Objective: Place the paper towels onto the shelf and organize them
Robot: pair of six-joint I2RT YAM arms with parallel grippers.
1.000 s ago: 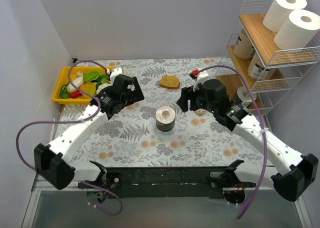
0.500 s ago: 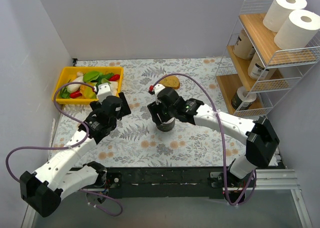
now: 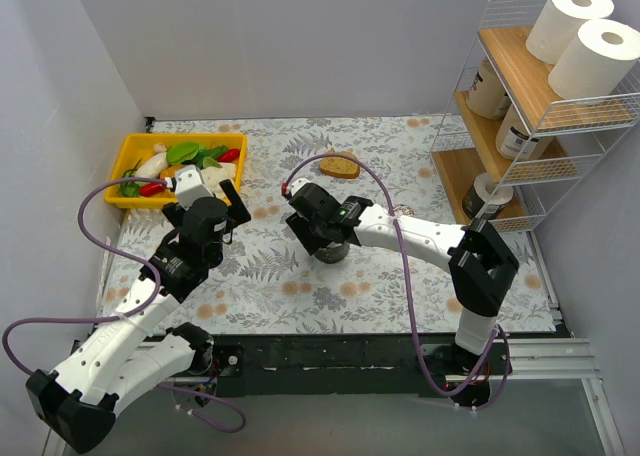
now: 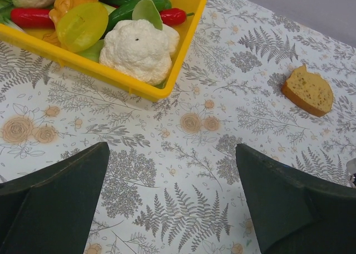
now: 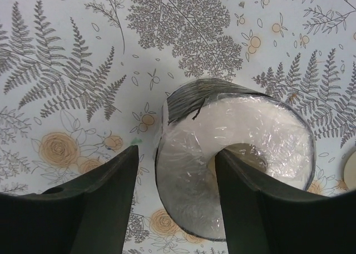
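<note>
A paper towel roll (image 3: 338, 250), wrapped in clear plastic with a dark label, stands upright at the table's middle. It takes up the middle of the right wrist view (image 5: 239, 120). My right gripper (image 3: 320, 231) (image 5: 177, 152) is open and straddles the roll's near wall: one finger is outside it and apart, the other is at the hollow core. My left gripper (image 3: 222, 198) (image 4: 171, 149) is open and empty above bare cloth near the yellow bin. The shelf (image 3: 520, 106) at the right holds two white rolls (image 3: 570, 21) on top, two brown-wrapped rolls (image 3: 490, 86) in the middle and one dark-labelled roll (image 3: 490, 194) at the bottom.
A yellow bin (image 3: 135, 166) (image 4: 111, 76) of toy vegetables sits at the back left. A slice of bread (image 3: 340, 164) (image 4: 308, 89) lies at the back centre. A small pale disc (image 5: 350, 170) lies just right of the roll. Walls close off the left and back.
My right arm has swung left from near the shelf to the roll and brought its fingers down over the roll's wall. My left arm has drawn back towards the left.
</note>
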